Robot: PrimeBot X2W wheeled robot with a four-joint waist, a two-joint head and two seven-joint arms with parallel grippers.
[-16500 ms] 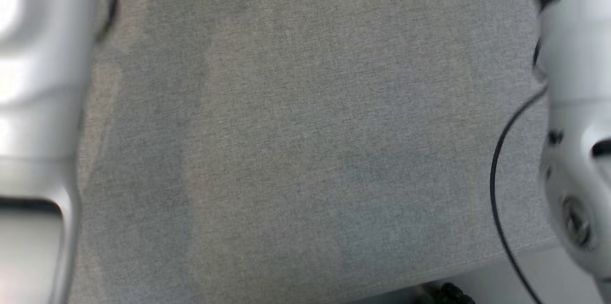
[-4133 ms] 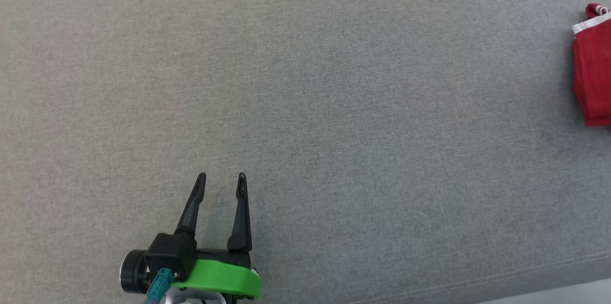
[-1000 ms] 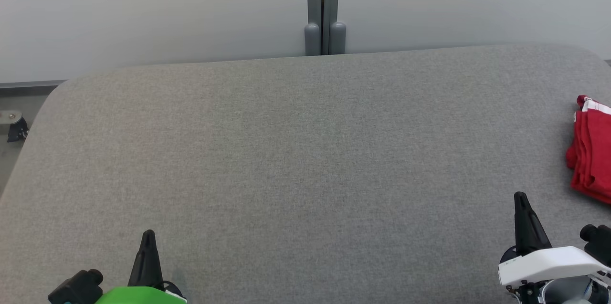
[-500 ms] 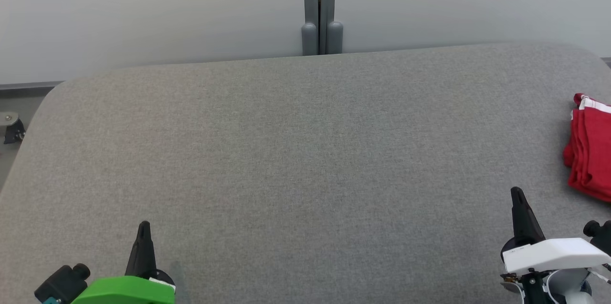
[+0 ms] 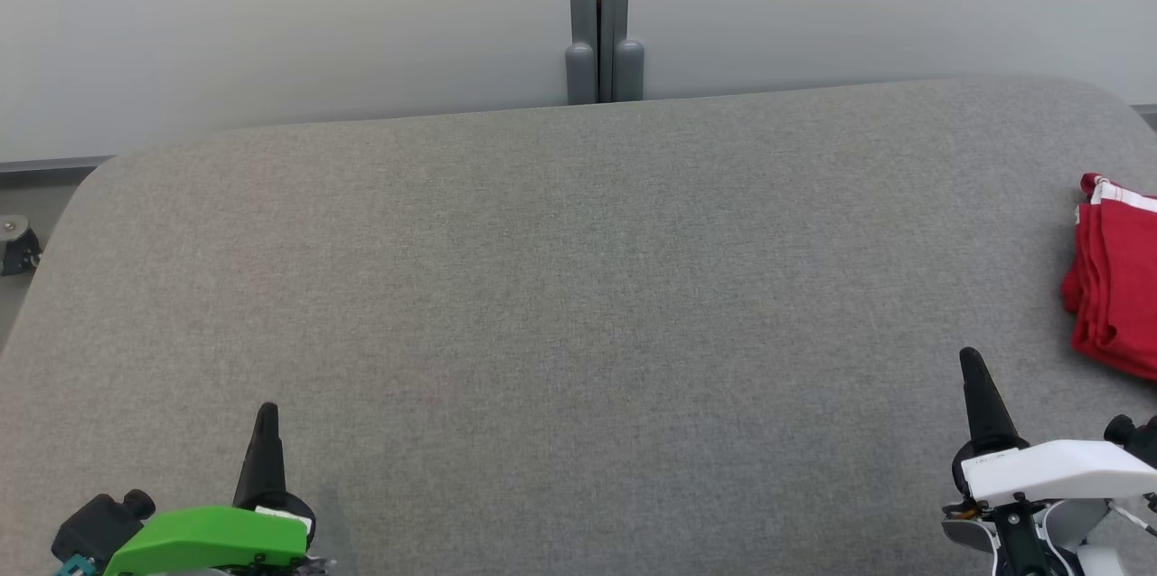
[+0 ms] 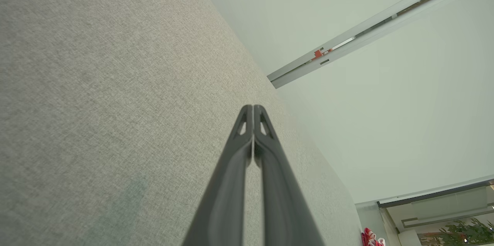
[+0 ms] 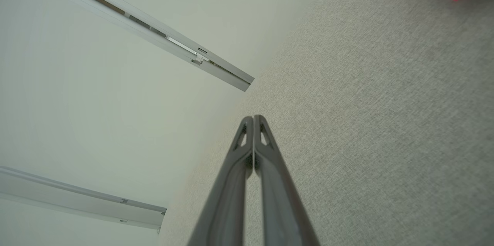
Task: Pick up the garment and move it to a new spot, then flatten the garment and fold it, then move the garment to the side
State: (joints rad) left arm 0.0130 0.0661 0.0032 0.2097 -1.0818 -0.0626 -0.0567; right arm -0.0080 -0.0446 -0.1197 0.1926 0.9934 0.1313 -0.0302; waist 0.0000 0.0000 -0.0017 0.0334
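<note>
Garment (image 5: 1116, 291) lies folded at 3 o'clock on the table (image 5: 560, 287), near its edge; set aside there, I judge; my left gripper (image 5: 267, 415) at 7 and right gripper (image 5: 970, 361) at 5 are pinched closed, empty, parked clear of it.

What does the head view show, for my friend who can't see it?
A folded red cloth garment with white trim lies on the right side of a wide grey fabric-covered table, cut off by the picture's edge. At the bottom corners, the left end effector and the right end effector point up, both shut and empty. A pale wall stands behind.
</note>
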